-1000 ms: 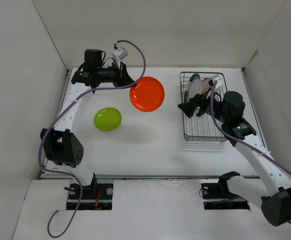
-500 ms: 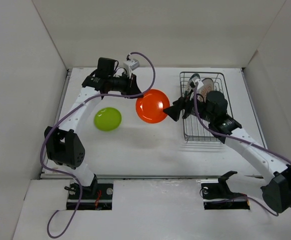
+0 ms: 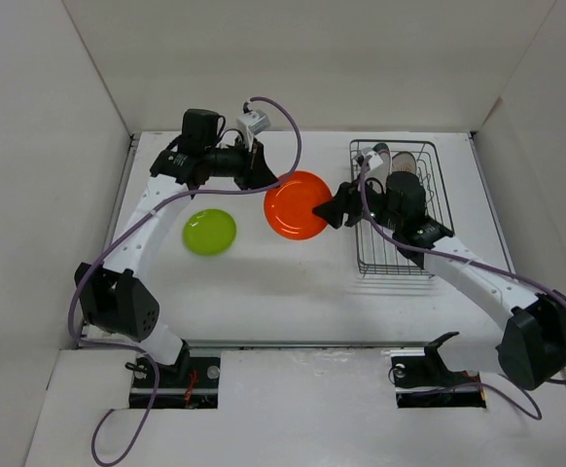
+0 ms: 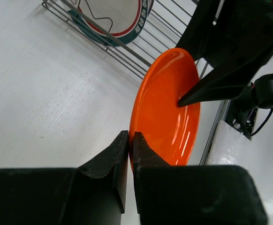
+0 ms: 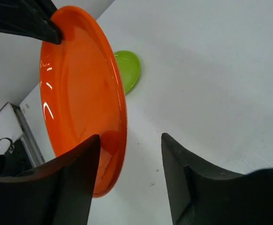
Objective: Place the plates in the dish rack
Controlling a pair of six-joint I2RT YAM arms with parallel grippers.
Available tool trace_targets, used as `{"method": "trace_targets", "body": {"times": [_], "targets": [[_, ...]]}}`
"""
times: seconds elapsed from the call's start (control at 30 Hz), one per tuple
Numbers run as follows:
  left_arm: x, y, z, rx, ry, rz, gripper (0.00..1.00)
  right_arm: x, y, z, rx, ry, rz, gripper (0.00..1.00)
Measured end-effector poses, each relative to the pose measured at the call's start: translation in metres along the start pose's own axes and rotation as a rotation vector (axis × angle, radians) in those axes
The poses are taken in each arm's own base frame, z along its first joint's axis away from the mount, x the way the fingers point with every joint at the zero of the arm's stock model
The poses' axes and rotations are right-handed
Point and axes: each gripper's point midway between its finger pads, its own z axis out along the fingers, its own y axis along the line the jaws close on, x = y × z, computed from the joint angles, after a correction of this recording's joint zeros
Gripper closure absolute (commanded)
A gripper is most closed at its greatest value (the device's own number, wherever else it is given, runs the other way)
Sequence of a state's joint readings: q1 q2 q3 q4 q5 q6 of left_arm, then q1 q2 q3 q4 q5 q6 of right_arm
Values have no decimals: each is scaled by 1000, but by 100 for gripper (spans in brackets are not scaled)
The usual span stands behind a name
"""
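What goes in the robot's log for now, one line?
phase: handover | left claw: shut on orange plate | right claw: open around its far rim | lime-green plate: on table

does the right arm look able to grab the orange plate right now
Probably yes: the left claw holds the orange plate on edge, and its free rim sits between the open fingers of the right claw.

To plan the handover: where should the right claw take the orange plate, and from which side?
Grip the free rim opposite the left claw, coming from the dish rack side. The orange plate is tilted up, pinched at one rim by the left claw; that thin rim lies between the open fingers of the right claw.
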State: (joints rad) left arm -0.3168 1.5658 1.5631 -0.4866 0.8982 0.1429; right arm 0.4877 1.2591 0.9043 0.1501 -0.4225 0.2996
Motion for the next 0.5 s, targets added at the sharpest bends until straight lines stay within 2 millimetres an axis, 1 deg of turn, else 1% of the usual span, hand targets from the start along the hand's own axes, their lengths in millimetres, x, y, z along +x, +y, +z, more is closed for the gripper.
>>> {"method": "trace_targets", "body": {"times": [0.07, 0.1, 0.13, 0.17, 0.2, 0.23, 0.33, 0.37, 0.4, 0.43, 0.47, 0.5], "targets": [[-5, -5, -4, 0, -14, 18, 100, 3, 2, 4, -21, 7, 14, 65], [-7, -7, -6, -1, -22, 28, 100, 2, 5, 5, -37, 3, 17, 75], [-9, -8, -7, -5, -29, 39, 100, 0, 9, 6, -53, -3, 24, 87], [-9, -7, -8, -11, -33, 46, 100, -1, 11, 6, -65, -5, 37, 91], [-10, -6, -9, -12, -40, 53, 100, -4, 13, 6, -72, -13, 54, 93], [-11, -6, -10, -11, -44, 57, 100, -8, 12, 5, -71, -26, 67, 99], [-13, -8, -8, 2, -58, 75, 100, -10, 7, 2, -81, -36, 122, 100], [-13, -8, -8, 4, -61, 78, 73, -10, 7, 1, -88, -37, 137, 100], [-14, -9, -6, 5, -63, 79, 55, -11, 6, 0, -89, -39, 146, 100], [-13, -8, -6, 1, -61, 70, 24, -13, 2, -1, -77, -47, 154, 100], [-11, -8, -6, -2, -57, 62, 0, -17, -4, -3, -59, -59, 165, 100], [-11, -7, -5, -10, -54, 52, 0, -21, -12, -7, -26, -73, 169, 100]]}}
